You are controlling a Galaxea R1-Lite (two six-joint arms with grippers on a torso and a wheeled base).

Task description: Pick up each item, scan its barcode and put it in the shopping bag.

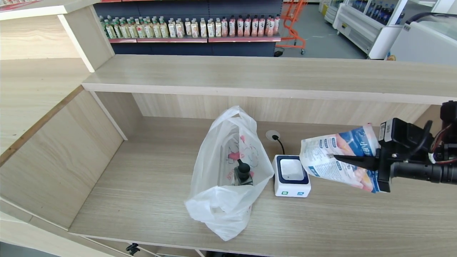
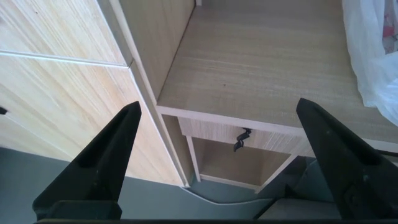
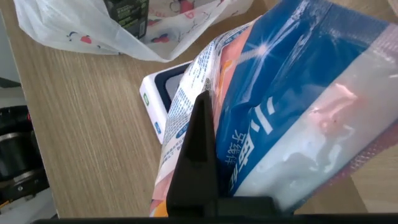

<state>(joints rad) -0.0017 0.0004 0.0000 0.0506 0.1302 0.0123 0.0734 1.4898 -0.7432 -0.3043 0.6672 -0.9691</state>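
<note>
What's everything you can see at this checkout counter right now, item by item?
translucent white plastic shopping bag: one, white with pink print, standing open mid-counter
black-capped bottle: one, dark, inside the bag
square barcode scanner: one, white and navy, on the counter just right of the bag
cable: one, black, running back from the scanner
printed floss-pick pouch: one, blue, white and pink, held above the scanner's right edge
wooden counter: one, light beige
drink bottles: many, green to pink, on the far shelf
right gripper: shut on the pouch
left gripper: open, off the counter's front corner
</note>
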